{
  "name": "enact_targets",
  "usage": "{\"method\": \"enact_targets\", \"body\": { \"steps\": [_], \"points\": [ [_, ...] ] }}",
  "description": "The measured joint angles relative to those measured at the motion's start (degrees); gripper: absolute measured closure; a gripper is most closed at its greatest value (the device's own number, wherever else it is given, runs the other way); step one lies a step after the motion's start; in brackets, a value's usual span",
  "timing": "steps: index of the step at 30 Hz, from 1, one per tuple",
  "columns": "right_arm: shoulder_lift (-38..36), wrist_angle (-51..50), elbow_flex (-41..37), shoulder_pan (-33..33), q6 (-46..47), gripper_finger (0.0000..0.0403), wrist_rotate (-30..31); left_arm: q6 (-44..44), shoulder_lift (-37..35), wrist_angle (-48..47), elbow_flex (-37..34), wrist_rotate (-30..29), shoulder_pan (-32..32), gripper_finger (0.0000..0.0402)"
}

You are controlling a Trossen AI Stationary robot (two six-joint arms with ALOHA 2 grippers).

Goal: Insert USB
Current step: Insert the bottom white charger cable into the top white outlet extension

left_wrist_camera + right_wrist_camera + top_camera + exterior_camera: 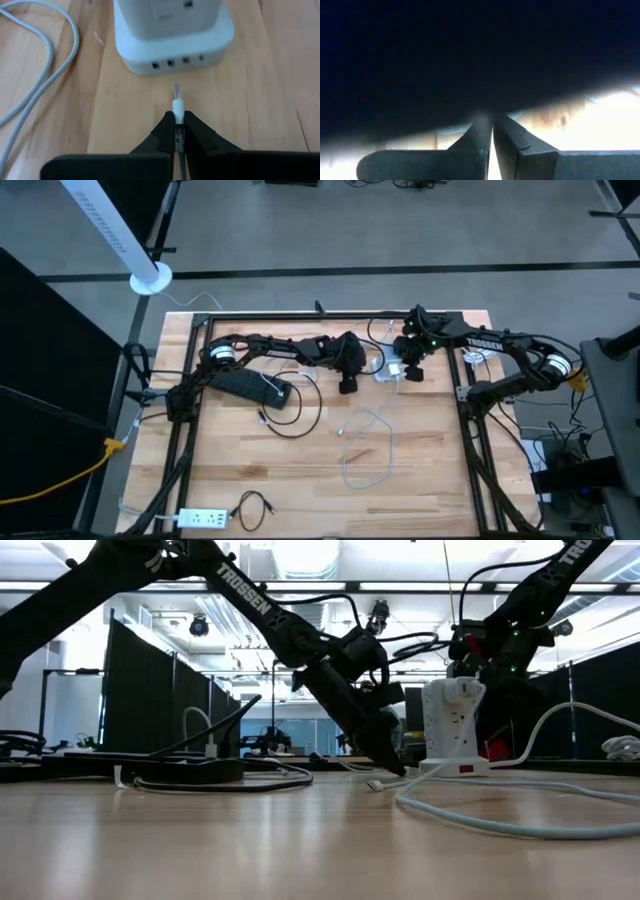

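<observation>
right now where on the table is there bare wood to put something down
Most open: the front right stretch of the table, between the white cable loop and the right frame rail. Also the front middle, between the white power strip and that loop. Crowded: the back centre, where the left gripper holds the USB plug before the white charging tower beside the right gripper.

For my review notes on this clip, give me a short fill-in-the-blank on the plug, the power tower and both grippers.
The left gripper is shut on a white USB ____.
The plug points at the ports in the white tower's ____.
The plug is not yet ____.
The right gripper is at the tower's ____.

Missing: plug; base; inserted; side
</observation>
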Motion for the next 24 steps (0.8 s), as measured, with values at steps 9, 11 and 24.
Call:
{"method": "enact_targets", "body": {
  "steps": [9, 11, 24],
  "points": [
    [0.0, 1.0, 0.0, 2.0, 0.8, 0.0403, -1.9, -0.3, -1.0, -3.1, -0.3, 0.1, 0.1, 0.0402],
    [-0.1, 1.1, 0.0, 2.0, 0.8, 0.0403, -2.0, -1.0, -1.0, -2.5, -0.4, 0.1, 0.1, 0.0402],
    [-0.1, 1.1, 0.0, 1.9, 1.2, 0.0403, -1.7, -5.4, 0.0, 0.8, -0.7, 0.2, -0.2, 0.0402]
  ]
}}
